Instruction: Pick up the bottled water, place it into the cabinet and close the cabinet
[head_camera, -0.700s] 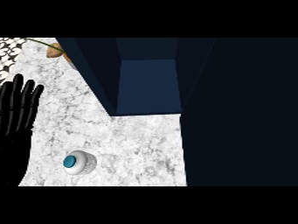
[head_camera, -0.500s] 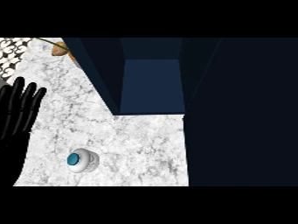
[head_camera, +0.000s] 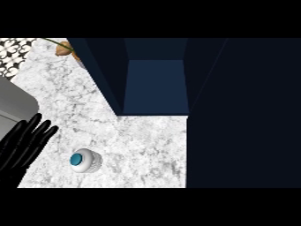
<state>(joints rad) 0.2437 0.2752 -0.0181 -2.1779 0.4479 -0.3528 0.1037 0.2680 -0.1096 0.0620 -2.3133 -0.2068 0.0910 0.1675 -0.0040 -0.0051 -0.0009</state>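
Head view. The left hand (head_camera: 17, 149) enters at the lower left, just beside the bottled water (head_camera: 88, 162). The bottle stands upright on the marble counter (head_camera: 146, 145) and is seen from above, its teal cap (head_camera: 77, 160) uppermost. The step in hand is judged to be the approach to the grasp. To do it well, the hand should come alongside the bottle's body below the cap, with thumb and fingers on opposite sides. It should curl only once the bottle sits between them, lest a fingertip tip it over. The fingers are straight and slightly spread, holding nothing and apparently touching nothing. Farther out, the open cabinet (head_camera: 154, 84) shows its dark blue interior, and a grey rounded fixture (head_camera: 3, 106) lies at the left. The right hand is out of view.
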